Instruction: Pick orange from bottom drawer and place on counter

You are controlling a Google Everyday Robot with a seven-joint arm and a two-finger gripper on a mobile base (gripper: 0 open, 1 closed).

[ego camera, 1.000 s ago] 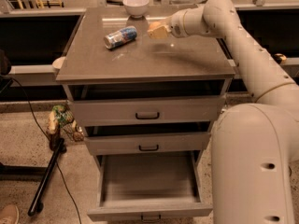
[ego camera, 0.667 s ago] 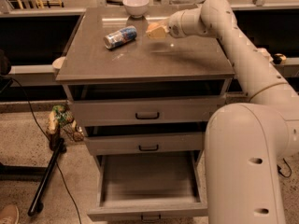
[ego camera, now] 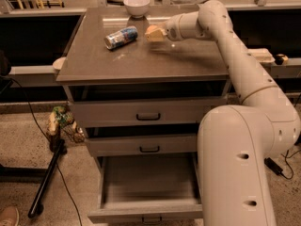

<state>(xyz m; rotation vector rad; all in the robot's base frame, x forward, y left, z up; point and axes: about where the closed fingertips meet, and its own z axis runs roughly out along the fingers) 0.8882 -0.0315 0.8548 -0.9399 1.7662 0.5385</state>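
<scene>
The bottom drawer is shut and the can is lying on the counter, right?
No. The bottom drawer is open, as the camera view shows. The can does lie on the counter, with the gripper just beside it.

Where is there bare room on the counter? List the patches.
Bare: the front half of the counter, between the can and the front edge; also the back left corner, left of the white bowl. Crowded: the back middle, where bowl, can and the gripper, just right of the can, sit close. The arm overhangs the back right.
</scene>
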